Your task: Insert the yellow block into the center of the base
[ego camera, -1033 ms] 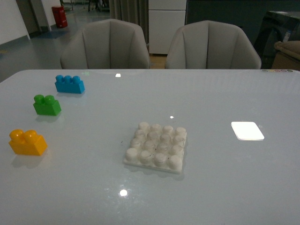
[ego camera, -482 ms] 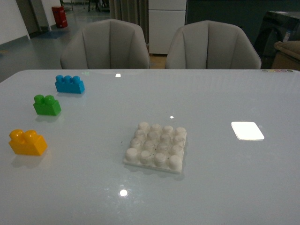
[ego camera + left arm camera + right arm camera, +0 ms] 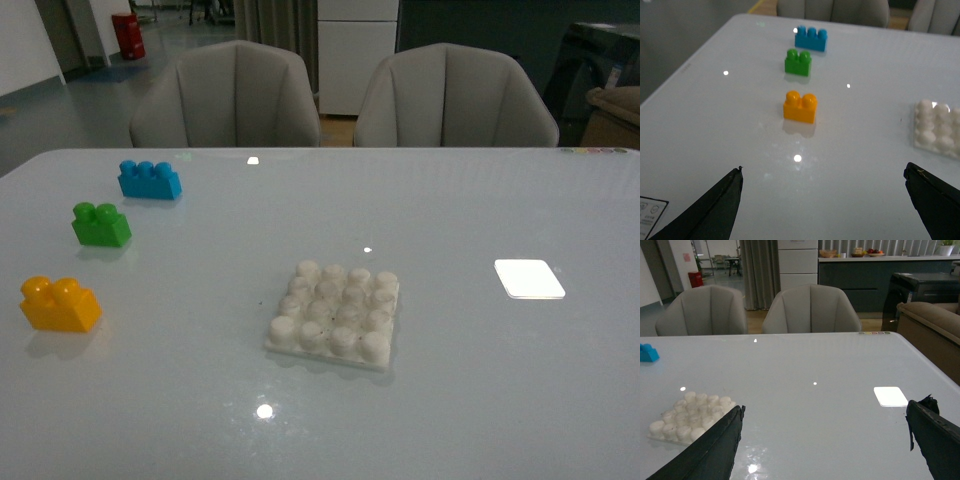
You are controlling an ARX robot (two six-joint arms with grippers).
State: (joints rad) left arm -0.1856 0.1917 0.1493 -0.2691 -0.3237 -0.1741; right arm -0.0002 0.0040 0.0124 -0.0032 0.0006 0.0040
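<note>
Ahead of spread L claw (image 3: pixel 823 171), well apart: yellow block (image 3: pixel 800 106).

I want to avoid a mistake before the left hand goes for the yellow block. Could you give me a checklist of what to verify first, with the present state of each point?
1. The yellow block stands upright, studs up, nothing touching it: ok.
2. The left hand is open and empty: ok.
3. Nothing lies between the left hand and the yellow block: ok.
4. The green brick stands apart from the yellow block: ok.
5. The centre studs of the base are uncovered: ok.
6. The base is fixed so that it will not slide: cannot tell.
</note>
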